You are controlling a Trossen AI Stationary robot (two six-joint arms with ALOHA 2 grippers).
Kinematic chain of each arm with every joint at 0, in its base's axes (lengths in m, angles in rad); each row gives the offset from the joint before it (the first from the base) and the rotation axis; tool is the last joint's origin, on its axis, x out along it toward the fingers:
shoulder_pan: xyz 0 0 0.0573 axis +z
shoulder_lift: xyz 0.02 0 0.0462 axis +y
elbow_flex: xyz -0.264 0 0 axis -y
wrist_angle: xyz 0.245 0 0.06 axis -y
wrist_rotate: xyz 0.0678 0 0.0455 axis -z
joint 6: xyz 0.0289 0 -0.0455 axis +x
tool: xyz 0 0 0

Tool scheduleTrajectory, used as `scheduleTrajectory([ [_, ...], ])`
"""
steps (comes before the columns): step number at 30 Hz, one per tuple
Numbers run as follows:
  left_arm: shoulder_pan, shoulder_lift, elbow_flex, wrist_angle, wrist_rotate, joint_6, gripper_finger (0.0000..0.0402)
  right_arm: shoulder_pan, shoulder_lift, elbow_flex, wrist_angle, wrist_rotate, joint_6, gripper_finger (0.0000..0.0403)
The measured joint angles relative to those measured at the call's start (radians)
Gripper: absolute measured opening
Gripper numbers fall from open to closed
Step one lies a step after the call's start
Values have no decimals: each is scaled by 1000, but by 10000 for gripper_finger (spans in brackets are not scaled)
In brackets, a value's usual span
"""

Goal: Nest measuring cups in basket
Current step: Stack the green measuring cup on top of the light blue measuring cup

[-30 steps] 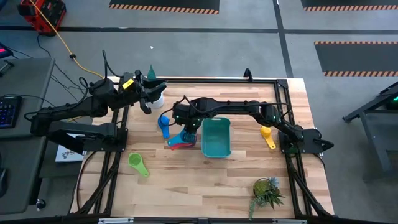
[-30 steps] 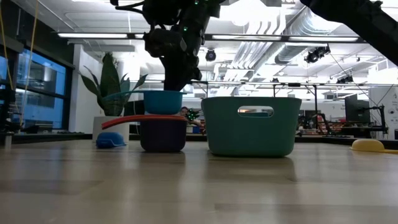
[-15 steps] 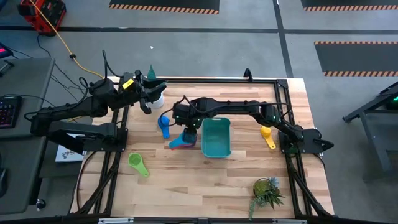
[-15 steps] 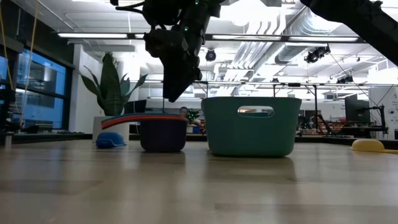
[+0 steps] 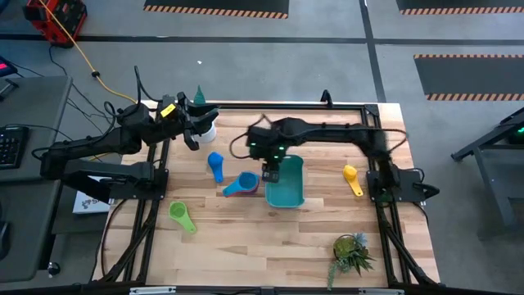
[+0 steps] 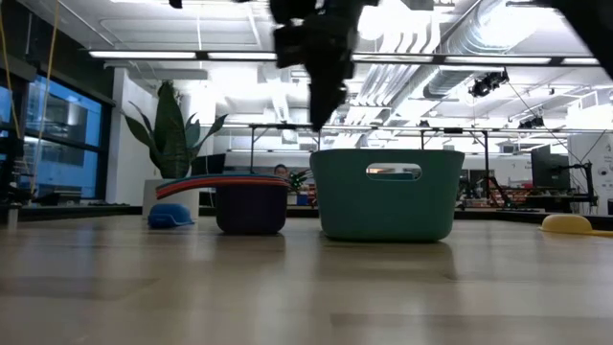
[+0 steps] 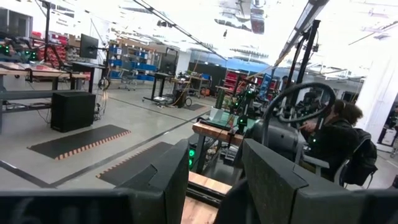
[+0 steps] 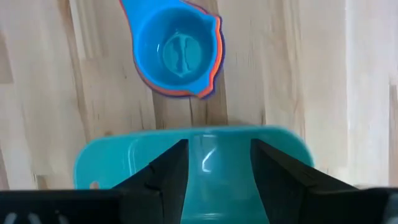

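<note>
Over by the surface's back left corner the left end effector waits, fingers parted; nested measuring cups sit just left of the teal basket; right end effector hovers open above its rim

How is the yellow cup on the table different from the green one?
The yellow cup lies to the basket's right, near the right arm's base, while the green cup lies far to its left, nearer the front edge. The yellow cup's bowl points toward the table's back with the handle trailing forward; the green cup's handle angles forward and to the right. Both are small round cups with short flat handles, lying alone, outside the basket.
</note>
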Motion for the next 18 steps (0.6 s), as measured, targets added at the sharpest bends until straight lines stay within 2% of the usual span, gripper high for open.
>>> scheduleTrajectory([
  [4, 0, 0, 0, -28, 20, -7, 142, -8, -228, -338, 220, 0, 125, 163],
  [9, -1, 0, 0, -97, 182, -45, 142, 4, -498, -691, 514, 2, 339, 163],
  [14, 0, 3, 17, -201, 328, -113, 142, 24, -679, -905, 757, 19, 509, 163],
  [18, -15, 18, 114, -541, 454, -141, 142, 24, -748, -982, 844, 65, 593, 163],
])
